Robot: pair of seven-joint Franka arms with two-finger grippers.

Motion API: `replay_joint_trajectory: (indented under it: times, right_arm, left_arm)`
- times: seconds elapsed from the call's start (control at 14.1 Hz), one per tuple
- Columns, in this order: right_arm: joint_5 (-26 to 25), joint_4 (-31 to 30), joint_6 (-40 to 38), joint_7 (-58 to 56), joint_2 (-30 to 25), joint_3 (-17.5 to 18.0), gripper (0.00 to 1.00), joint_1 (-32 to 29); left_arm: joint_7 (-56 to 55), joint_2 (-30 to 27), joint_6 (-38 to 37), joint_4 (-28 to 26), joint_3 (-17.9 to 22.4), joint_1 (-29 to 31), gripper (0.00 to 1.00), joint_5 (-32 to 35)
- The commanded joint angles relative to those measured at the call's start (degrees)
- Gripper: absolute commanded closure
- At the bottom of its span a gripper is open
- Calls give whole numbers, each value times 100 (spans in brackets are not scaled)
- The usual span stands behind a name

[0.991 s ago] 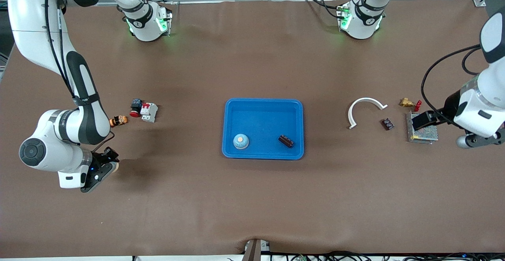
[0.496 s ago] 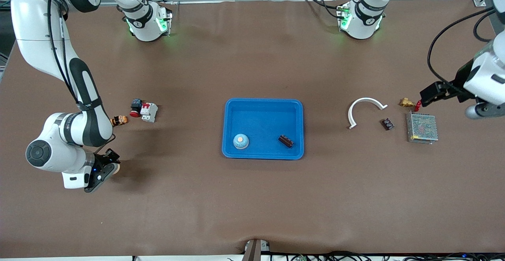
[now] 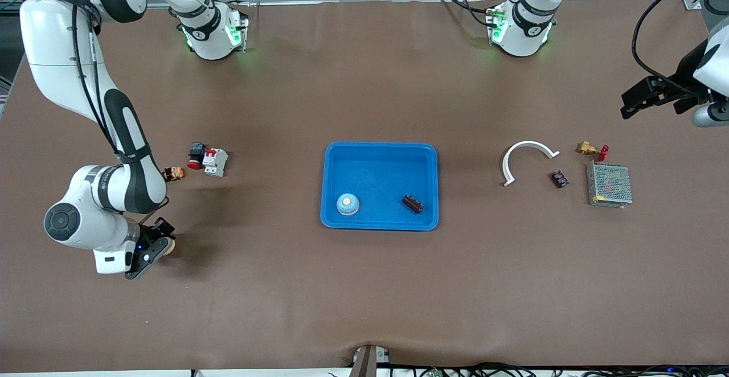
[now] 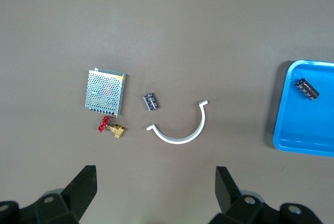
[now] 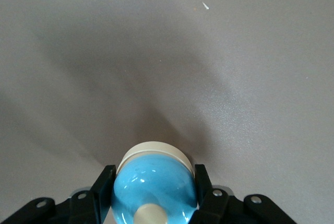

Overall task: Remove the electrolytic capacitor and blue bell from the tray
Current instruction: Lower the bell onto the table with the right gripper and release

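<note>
Tray (image 3: 380, 150) sits mid-table and serves as the reference for everything else. It holds two things. A bell (image 3: 347, 204), blue with a pale top, stands in the corner nearest the front camera on the right arm's side. A capacitor (image 3: 413, 203), dark and lying on its side, is just beside the rim on the left arm's side. Neither touches the other, and both appear not yet removed.

The right pincer (image 3: 156, 246) is low over bare table, well away from the tray toward the right arm's end. It is clamped on a second bell (image 5: 154, 179), blue with a cream base, one finger on each flank of the dome. That grip across the round body probably keeps it from rolling out. The low position well clear of the tray suggests a set-down spot.

The left pincer (image 3: 632, 103) hangs high over the table, well away from the tray toward the left arm's end. Its fingers (image 4: 83, 182) are spread wide with nothing between them. From there its camera takes in the capacitor in the tray, so it seems placed to go for that part next.

Loose parts lie between that pincer and the tray: a white arc (image 3: 527, 148), a small dark part (image 3: 559, 179), a mesh box (image 3: 609, 184) and a brass valve (image 3: 589, 149). Toward the right arm's end of the tray lie a breaker (image 3: 215, 162), a red button (image 3: 196, 155) and an orange part (image 3: 173, 173).
</note>
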Motion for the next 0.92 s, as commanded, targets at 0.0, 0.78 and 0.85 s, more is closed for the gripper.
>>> replay_joint_trajectory:
  times: [0.0,0.78,0.85]
  right_arm:
    - [-82,19,105,-110,43,101,46,-129]
    - [-82,10,184,-110,87,101,46,-129]
    - [-82,10,184,-110,87,101,46,-129]
  left_arm:
    - [263,-93,-34,-118,99,-21,0,-144]
    - [263,-93,-271,-21,46,-39,0,-117]
    - [263,-93,-367,-21,46,-39,0,-109]
